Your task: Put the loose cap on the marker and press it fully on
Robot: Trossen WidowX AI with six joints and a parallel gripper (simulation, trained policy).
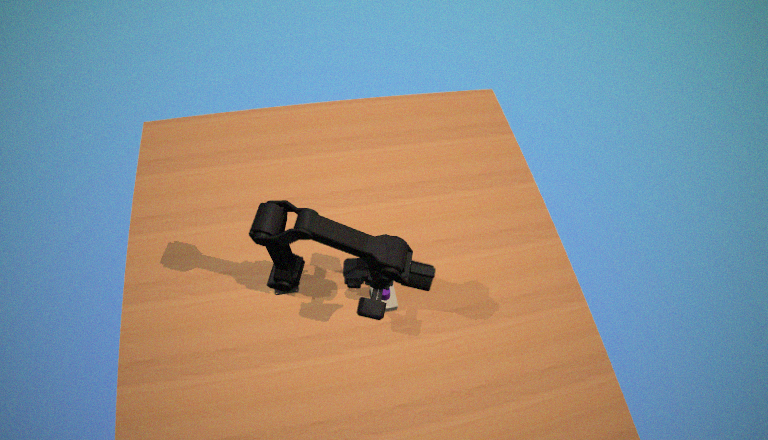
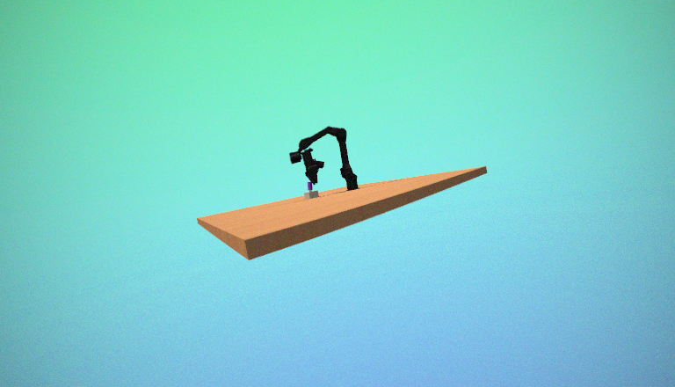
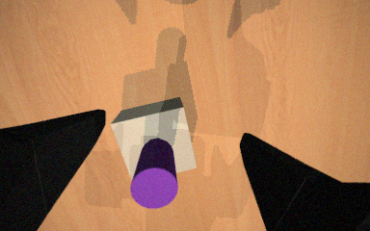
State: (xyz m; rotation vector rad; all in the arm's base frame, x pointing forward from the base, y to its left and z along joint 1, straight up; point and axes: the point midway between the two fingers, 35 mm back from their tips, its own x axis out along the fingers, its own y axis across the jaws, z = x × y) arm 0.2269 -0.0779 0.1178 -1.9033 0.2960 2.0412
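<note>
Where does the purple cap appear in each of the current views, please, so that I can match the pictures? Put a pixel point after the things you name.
Top: the purple cap [image 1: 385, 293] [image 2: 309, 186] [image 3: 154, 188] is right of and below centre, partly hidden by the gripper [image 1: 362, 293] [image 2: 314, 182] [image 3: 175, 128].
Exterior: just left of centre, below the gripper.
Wrist: bottom, left of centre, between the open fingers.
Shared landmark: the pale holder block [image 1: 391, 304] [image 2: 310, 195] [image 3: 185, 151].

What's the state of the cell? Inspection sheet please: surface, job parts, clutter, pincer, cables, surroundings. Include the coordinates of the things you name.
Surface: wood-grain table [image 1: 396, 384] [image 2: 298, 230] [image 3: 313, 72], arm shadows across it.
Job's things: purple cap [image 1: 385, 293] [image 2: 309, 186] [image 3: 154, 188] upright over the pale holder block [image 1: 390, 304] [image 2: 310, 195] [image 3: 185, 151]; whether fully clicked on, cannot tell.
Clutter: nothing seen.
Grippers: pincer [image 3: 175, 128] open, nothing held, fingers either side of the block in the wrist view.
Cables: nothing seen.
Surroundings: plain blue-green backdrop.
</note>
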